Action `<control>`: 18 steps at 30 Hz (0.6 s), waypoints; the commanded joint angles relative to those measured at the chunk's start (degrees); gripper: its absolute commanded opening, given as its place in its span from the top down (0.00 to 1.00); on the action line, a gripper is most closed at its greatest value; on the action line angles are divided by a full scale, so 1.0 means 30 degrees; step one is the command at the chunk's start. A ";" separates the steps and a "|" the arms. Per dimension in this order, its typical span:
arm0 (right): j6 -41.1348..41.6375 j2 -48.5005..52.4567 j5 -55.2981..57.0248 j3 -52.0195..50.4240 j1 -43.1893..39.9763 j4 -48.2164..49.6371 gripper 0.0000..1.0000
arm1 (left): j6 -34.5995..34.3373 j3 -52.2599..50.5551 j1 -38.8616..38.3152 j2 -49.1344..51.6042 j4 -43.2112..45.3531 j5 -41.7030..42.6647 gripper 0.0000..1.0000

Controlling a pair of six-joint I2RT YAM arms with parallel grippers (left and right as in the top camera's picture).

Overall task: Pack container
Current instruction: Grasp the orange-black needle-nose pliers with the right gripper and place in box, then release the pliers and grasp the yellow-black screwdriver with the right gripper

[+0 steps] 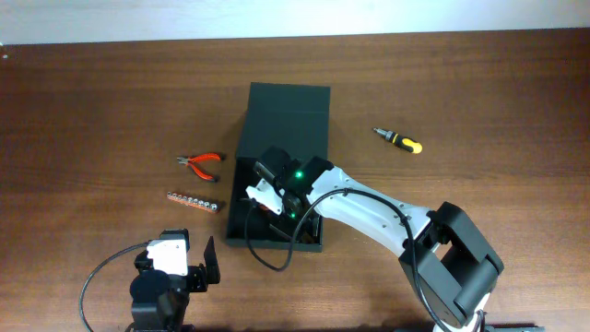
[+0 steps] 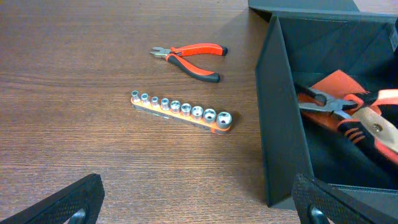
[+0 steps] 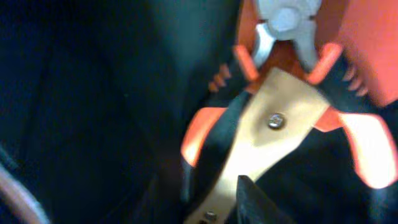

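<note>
Left arm (image 1: 152, 293): folded low at the near-left edge of the table, wrist pointing away from the base.
Left gripper (image 2: 196, 208): spread wide, with one dark fingertip (image 2: 68, 202) in each lower corner of its wrist view.
Right arm (image 1: 369, 214): stretched from its base at the near right, the white link running up and left, a green light lit at the wrist.
Right gripper (image 1: 261, 196): pitched downward; a tan tool handle in the box shows in its wrist view, and the spread of the jaws is unclear.

The container (image 1: 288, 106) looks dark green-black on the brown wood-grain table (image 1: 92, 111); orange-and-black pliers (image 1: 203, 163), a silver-and-orange socket rail (image 1: 194, 201), a yellow-and-black screwdriver (image 1: 399, 140).
</note>
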 commanded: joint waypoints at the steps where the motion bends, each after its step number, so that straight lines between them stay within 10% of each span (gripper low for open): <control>1: 0.0015 0.0051 0.1428 0.0437 0.0066 0.0036 0.57 | 0.0364 -0.0109 0.0095 -0.0168 0.0036 -0.0124 0.01; 13: 0.0109 -0.1515 0.1049 0.2098 0.0066 -0.0459 0.55 | 0.0364 -0.0109 0.0095 -0.0168 0.0036 -0.0124 0.01; 18: -0.0015 -0.3847 0.2601 0.4342 -0.0583 -0.1610 0.12 | 0.0364 -0.0109 0.0095 -0.0168 0.0036 -0.0124 0.01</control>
